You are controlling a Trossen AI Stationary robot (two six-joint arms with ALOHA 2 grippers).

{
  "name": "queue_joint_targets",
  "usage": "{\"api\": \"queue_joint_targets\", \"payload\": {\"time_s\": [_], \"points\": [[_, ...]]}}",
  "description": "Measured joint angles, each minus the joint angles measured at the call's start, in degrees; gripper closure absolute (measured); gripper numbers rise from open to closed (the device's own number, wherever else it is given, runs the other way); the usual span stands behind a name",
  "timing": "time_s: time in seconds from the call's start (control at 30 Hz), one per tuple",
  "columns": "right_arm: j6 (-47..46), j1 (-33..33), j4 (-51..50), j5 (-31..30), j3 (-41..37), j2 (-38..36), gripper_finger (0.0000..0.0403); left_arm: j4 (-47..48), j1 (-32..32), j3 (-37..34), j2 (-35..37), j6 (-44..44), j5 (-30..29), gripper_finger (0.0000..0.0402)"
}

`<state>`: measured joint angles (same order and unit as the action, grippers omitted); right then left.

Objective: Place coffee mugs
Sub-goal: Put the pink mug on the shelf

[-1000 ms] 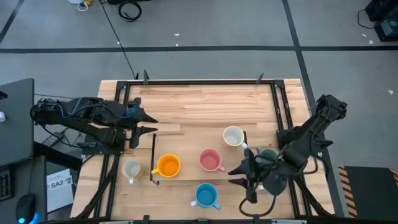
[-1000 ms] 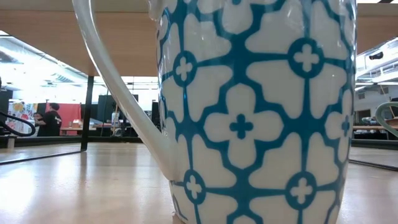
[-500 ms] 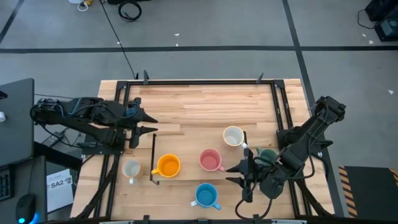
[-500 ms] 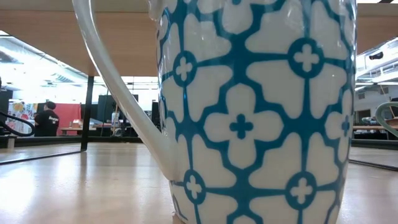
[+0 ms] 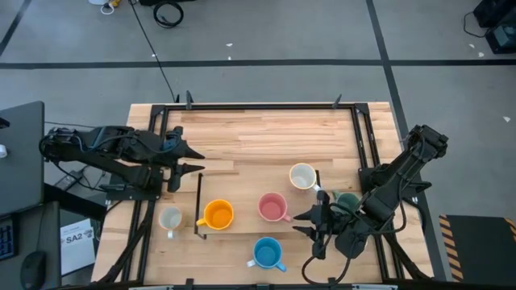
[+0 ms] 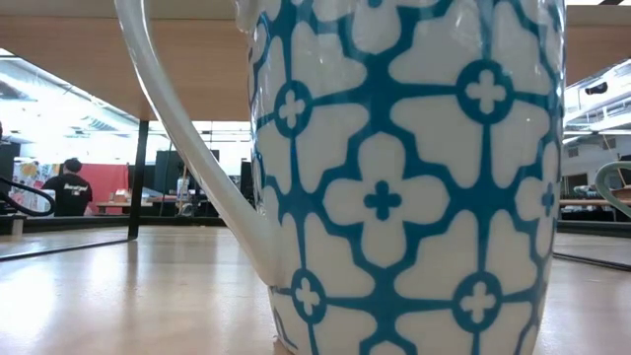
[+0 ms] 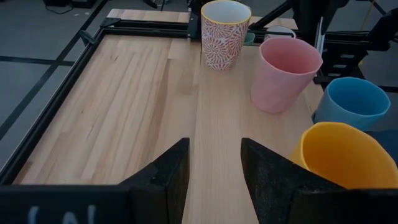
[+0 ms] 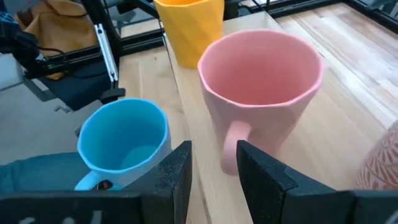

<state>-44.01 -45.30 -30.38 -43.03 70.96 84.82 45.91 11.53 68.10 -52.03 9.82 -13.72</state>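
Several coffee mugs stand upright on the wooden table: an orange one (image 5: 218, 214), a pink one (image 5: 272, 207), a blue one (image 5: 266, 254), a cream one (image 5: 302, 176), a dark green one (image 5: 347, 200) and a white one (image 5: 170, 218). A blue-and-white patterned mug (image 6: 394, 177) fills the low view. My right gripper (image 8: 214, 165) is open, well above the height of the pink mug (image 8: 261, 93) and not yet down at its handle (image 8: 233, 146), touching nothing. My left gripper (image 7: 214, 162) is open above the table's left side (image 5: 197, 161), away from the mugs.
A thin black frame line (image 5: 199, 205) runs round the orange and pink mugs. Black rails (image 5: 258, 105) border the table. The far half of the table (image 5: 258, 137) is bare wood. In the low view a person (image 6: 69, 187) stands in the room behind.
My right gripper has turned a little and edged toward the pink mug, staying open. No mug has moved.
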Motion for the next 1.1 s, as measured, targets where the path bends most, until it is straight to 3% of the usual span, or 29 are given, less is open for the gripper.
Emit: {"api": "queue_joint_targets", "payload": {"time_s": [0.8,1.1], "points": [[-0.5,2.5,-1.5,-0.8,0.0,2.3,0.027,0.0,0.0,0.0,0.0,0.1,0.0,0.0251],[-0.9,3.6,-1.5,2.4,0.0,2.3,0.027,0.0,0.0,0.0,0.0,0.1,0.0,0.0251]]}}
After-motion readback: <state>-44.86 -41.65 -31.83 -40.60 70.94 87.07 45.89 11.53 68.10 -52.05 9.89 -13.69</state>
